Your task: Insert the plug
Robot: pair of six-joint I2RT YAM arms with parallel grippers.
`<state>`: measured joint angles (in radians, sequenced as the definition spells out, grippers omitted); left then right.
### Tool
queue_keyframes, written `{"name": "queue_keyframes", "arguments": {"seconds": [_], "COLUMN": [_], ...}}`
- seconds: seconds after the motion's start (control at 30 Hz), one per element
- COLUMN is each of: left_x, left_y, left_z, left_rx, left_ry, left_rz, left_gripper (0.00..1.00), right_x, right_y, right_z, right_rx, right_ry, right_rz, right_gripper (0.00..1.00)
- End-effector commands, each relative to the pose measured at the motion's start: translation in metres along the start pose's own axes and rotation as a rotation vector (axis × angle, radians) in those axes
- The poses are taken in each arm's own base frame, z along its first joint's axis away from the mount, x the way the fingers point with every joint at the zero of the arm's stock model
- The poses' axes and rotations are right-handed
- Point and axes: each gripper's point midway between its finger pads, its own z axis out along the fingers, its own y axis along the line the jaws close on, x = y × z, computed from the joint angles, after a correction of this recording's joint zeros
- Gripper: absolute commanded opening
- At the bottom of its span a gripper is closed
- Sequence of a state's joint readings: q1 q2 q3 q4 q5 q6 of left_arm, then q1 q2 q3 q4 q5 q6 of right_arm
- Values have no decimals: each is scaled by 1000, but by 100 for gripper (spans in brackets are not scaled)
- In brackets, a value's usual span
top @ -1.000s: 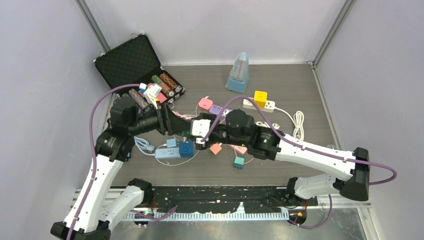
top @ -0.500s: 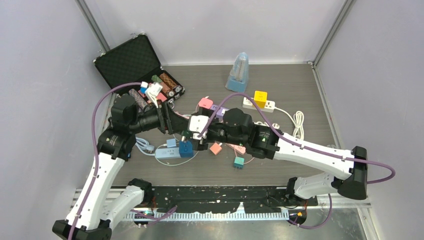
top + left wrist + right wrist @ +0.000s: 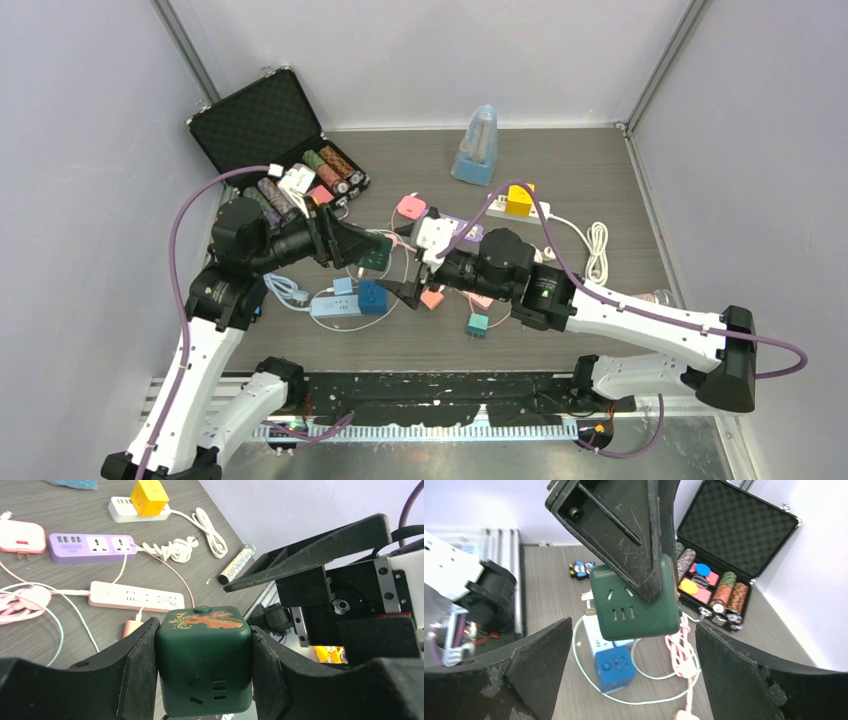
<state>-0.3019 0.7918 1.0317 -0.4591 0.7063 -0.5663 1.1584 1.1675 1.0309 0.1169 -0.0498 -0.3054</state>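
We are watching the left gripper (image 3: 202,628) clamping the green cube (image 3: 202,666). Its fingers (image 3: 134,672) are pressing flat on two opposite sides, the jaws standing about halfway apart with the cube filling the gap. The cube is hanging off the table, just beyond the blue strip (image 3: 330,307) in the top view. It is showing a gold dragon print on one face and socket slots on the faces turned toward each wrist camera.

The right gripper (image 3: 634,626) is standing wide open and holding nothing. It is facing the cube from the strip's right side, near it but not touching it.

Moving outward, a blue cube (image 3: 372,297) is sitting plugged into the strip's right end. Right of the strip, a salmon plug (image 3: 432,298) and a teal plug (image 3: 478,324) are lying on the table, the teal one farther out.

Beyond the strip and to its right, a pink charger (image 3: 20,536), a purple strip (image 3: 92,547) and a white strip (image 3: 120,508) carrying a yellow cube (image 3: 149,497) are lying in a loose row. A pink strip (image 3: 135,596) is lying nearer the blue strip than they are.

Farther beyond, a pale blue metronome-shaped thing (image 3: 478,145) is standing upright. Beyond the strip to its left, a black case (image 3: 260,120) is lying open, with poker chips (image 3: 335,165) lined up in its tray.
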Motion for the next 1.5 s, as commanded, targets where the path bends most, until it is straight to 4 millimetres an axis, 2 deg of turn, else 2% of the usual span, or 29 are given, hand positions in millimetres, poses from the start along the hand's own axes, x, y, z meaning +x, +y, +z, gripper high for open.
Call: {"name": "queue_keyframes", "arguments": {"seconds": [0.0,0.03,0.07,0.1,0.13,0.23,0.27,0.3,0.33,0.53,0.7,0.73,0.87,0.93,0.97,1.0,1.03,1.07,1.1,1.17,1.23,1.3,1.4,1.47], "left_x": [-35,-38,-42,-44,-47,-52,-55,-56,-57,-61,-61,-61,-59,-58,-57,-57,-57,-56,-54,-52,-47,-40,-24,-13], "left_y": [-17,-18,-21,-24,-28,-40,-45,-49,-52,-66,-83,-85,-89,-90,-90,-90,-89,-88,-87,-85,-84,-80,-78,-75], "left_z": [-11,-13,-15,-17,-19,-25,-27,-28,-30,-36,-44,-45,-48,-49,-50,-50,-49,-49,-49,-48,-49,-48,-45,-45], "left_rx": [9,9,12,20,29,70,87,101,113,164,230,238,254,258,259,256,254,250,243,233,218,192,197,196], "left_ry": [-161,-182,-204,-220,-239,-276,-292,-303,-312,-342,-355,-355,-359,-361,-362,-361,-355,-349,-341,-324,-297,-246,-132,-63], "left_rz": [151,169,185,201,213,230,236,236,235,211,195,190,181,179,179,176,173,169,165,165,165,146,135,152], "left_gripper": [0,0,0,0,0,0,0,0,0,0,0,0,0,0,0,0,0,0,4,16,35,48,60,64], "right_x": [-34,-41,-48,-50,-57,-60,-68,-67,-79,-102,-112,-112,-117,-117,-119,-118,-118,-117,-115,-109,-100,-92,-76,-68], "right_y": [-5,-13,-6,-11,-6,-3,-3,0,1,13,15,14,13,14,14,16,16,17,18,19,23,26,30,31], "right_z": [-11,-14,-15,-17,-18,-13,-14,-10,-12,-7,-1,1,2,4,4,4,5,5,6,9,11,10,12,12], "right_rx": [-18,-16,-69,-76,-122,-175,-194,-222,-252,-427,-515,-523,-556,-568,-576,-584,-586,-593,-589,-582,-572,-561,-549,-548], "right_ry": [-164,-207,-249,-270,-304,-318,-345,-343,-386,-470,-510,-522,-549,-545,-545,-539,-533,-526,-516,-487,-441,-392,-317,-270], "right_rz": [249,291,379,422,502,615,654,675,704,812,895,897,922,924,924,921,921,916,911,892,850,787,671,625], "right_gripper": [97,97,97,97,97,97,97,97,97,96,99,97,80,69,57,51,38,32,19,8,6,6,6,6]}}
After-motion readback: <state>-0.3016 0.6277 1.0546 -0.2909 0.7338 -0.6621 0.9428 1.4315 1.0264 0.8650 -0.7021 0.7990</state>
